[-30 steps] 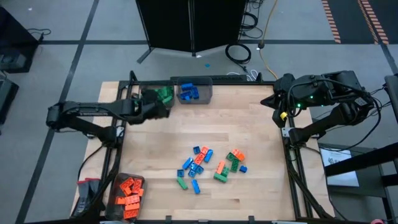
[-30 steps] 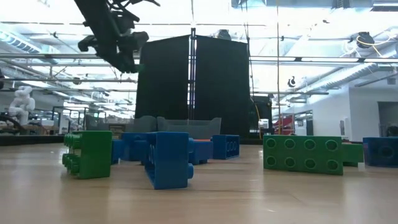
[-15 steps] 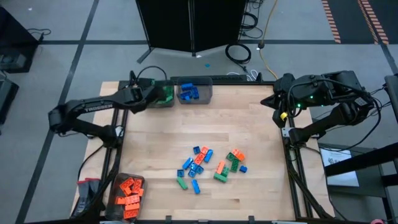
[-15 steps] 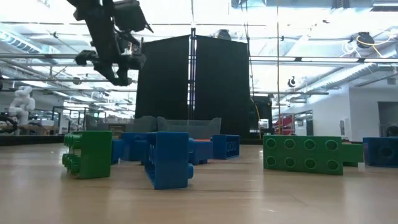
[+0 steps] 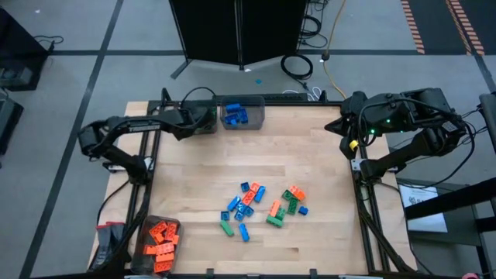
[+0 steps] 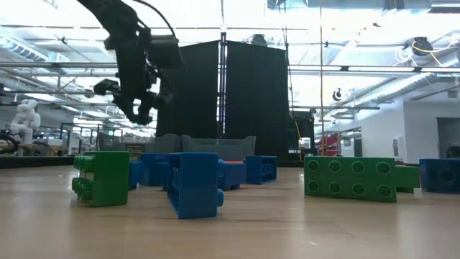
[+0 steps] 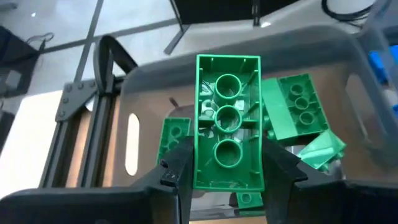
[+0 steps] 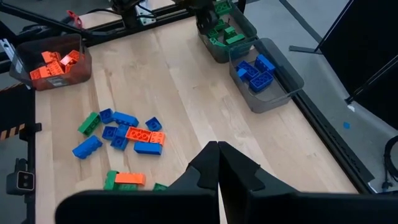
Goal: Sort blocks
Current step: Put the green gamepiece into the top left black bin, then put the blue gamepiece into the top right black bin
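Above the green bin [image 7: 348,74], my left claw [image 7: 227,180] grips a green block [image 7: 227,121]; next I let go. My right claw [image 8: 217,163] waits, closed, beside the bench [image 5: 310,163].

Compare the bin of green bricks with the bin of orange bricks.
The green-brick bin sits at the table's far edge beside the blue-brick bin; the orange-brick bin sits alone at the near left corner. The left gripper, holding a green brick, hangs over the green-brick bin; nothing hangs over the orange-brick bin. Both are translucent grey.
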